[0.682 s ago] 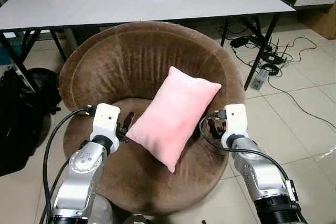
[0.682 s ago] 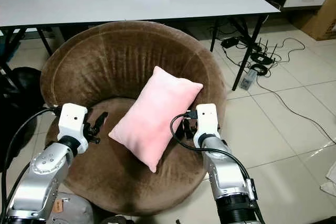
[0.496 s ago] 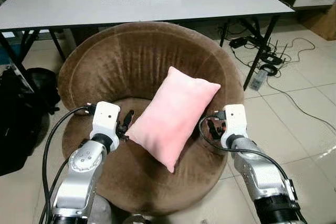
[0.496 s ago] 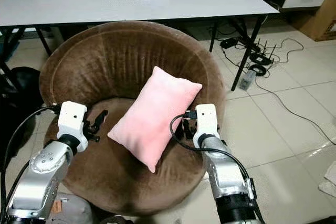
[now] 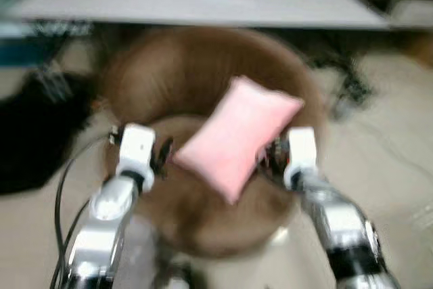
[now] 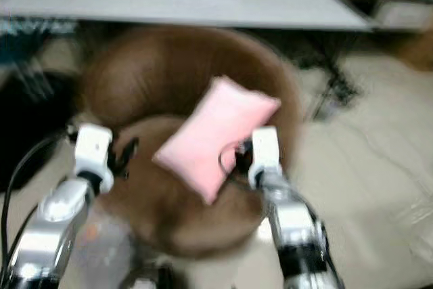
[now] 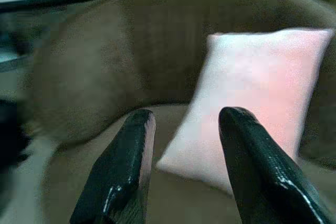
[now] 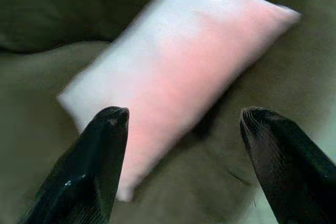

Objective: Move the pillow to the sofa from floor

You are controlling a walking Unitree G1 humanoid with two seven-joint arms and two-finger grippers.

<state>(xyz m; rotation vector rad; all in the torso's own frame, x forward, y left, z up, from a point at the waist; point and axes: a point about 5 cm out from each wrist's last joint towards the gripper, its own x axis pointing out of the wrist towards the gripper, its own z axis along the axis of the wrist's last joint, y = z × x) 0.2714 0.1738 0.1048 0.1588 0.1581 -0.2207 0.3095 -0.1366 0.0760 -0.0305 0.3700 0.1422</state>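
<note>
Leaning on the brown sofa's (image 5: 169, 79) backrest, the pink pillow (image 5: 237, 137) sits between the left claw (image 7: 184, 166) and right claw (image 8: 181, 166) — both spread apart, empty — so a careless nudge could topple it floorward.

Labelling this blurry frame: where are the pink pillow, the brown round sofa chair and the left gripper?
Pink rectangular pillow (image 5: 237, 137), left eye view, its middle.
Brown round plush sofa chair (image 5: 152, 76), left eye view, backrest.
Left gripper (image 7: 184, 145), left wrist view, between open fingers.

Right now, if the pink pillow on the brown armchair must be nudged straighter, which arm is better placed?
Probably the left. The left end effector is open beside the low end of the pink rectangular pillow on the brown round armchair. The right end effector is also open, beside the pillow's middle.
</note>
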